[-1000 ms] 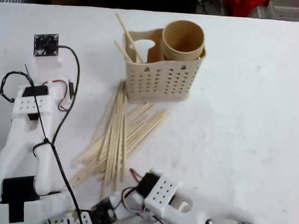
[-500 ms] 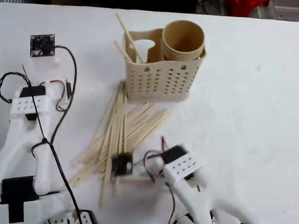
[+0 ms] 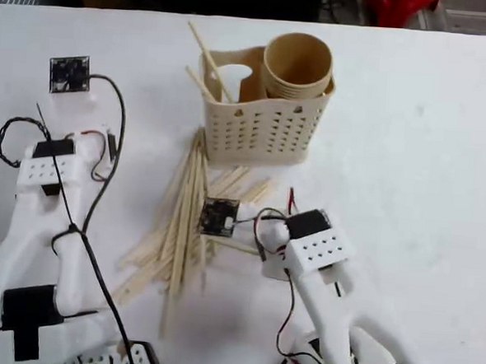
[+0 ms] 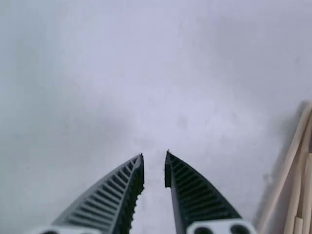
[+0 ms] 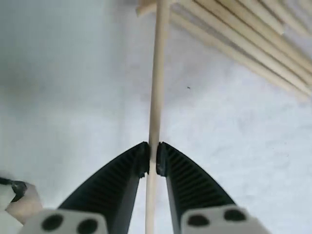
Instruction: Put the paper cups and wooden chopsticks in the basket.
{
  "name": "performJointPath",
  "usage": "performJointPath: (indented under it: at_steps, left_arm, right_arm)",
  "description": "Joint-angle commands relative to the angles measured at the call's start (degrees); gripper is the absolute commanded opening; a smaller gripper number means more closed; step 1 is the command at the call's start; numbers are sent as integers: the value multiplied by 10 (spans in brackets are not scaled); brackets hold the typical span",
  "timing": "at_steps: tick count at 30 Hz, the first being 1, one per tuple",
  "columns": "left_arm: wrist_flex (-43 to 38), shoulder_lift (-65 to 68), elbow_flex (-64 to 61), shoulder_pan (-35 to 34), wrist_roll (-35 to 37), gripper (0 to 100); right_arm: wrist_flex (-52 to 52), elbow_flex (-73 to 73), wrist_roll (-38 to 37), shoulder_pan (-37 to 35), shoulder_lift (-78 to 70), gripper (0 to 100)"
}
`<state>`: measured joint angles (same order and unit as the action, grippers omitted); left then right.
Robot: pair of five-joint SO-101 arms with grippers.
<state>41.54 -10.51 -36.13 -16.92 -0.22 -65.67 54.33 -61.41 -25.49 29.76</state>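
The cream perforated basket [image 3: 263,125] stands at the table's far middle with stacked paper cups [image 3: 298,63] and a few chopsticks [image 3: 204,60] inside. A pile of wooden chopsticks [image 3: 183,215] lies fanned on the table in front of it; the pile's ends [image 5: 253,34] also show in the right wrist view. My right gripper [image 5: 152,147] is shut on a single chopstick [image 5: 159,73] that points ahead toward the pile; that held stick [image 3: 229,245] lies crosswise beside the pile in the high view. My left gripper [image 4: 154,157] hovers over bare table, slightly open and holding nothing, with chopstick ends [image 4: 297,165] to one side.
The left arm's white body [image 3: 38,219] and its black cables [image 3: 103,173] run along the table's left side. The right arm [image 3: 326,303] comes in from the front edge. White table [image 3: 417,176] stretches to the right of the basket.
My right arm has swung from the table's front edge up toward the basket, with a chopstick in its jaws. The left arm has barely moved.
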Motion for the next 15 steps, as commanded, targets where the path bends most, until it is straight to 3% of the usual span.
performJointPath:
  at_steps: [1,8,15]
  left_arm:
    - [-2,-1,32,-6,5,93]
    - [-1,0,28,-8,5,93]
    - [1,2,27,-8,5,92]
  right_arm:
    - [-18,-61,108,-46,11,17]
    - [-18,-172,324,-110,10,17]
    - [-18,-314,418,-114,10,17]
